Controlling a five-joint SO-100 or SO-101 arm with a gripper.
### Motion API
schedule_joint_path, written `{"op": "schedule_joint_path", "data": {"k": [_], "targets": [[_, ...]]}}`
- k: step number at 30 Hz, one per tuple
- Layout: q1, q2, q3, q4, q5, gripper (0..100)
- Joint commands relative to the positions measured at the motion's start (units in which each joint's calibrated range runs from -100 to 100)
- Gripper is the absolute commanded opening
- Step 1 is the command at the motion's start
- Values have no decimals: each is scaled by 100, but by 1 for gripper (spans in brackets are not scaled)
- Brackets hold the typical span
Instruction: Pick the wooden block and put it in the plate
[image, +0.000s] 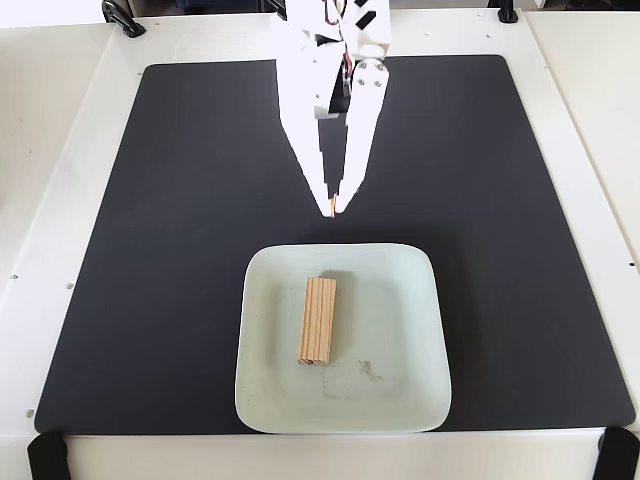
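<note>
Camera view: one wooden block (318, 322), lying flat inside one plate (400, 400), just left of plate centre, long axis near vertical in frame, far end toward fingers. Block below fingertips, apart from them, ungrasped. One gripper (337, 202) above plate's far rim, over black mat (150, 250); fingers (352, 180) converge at tips, clenched, empty. White table (590, 100) around mat.

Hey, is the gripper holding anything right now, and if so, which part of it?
Nothing is held. The gripper is above the black mat, fingertips together and empty. The wooden block lies free in the plate, apart from the gripper.
</note>
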Motion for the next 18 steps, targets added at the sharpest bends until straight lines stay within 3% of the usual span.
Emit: {"op": "schedule_joint_path", "data": {"k": [1,18], "targets": [[30,-1299,998,-44,-26,1],[130,-7189,6297,221,-37,1]]}}
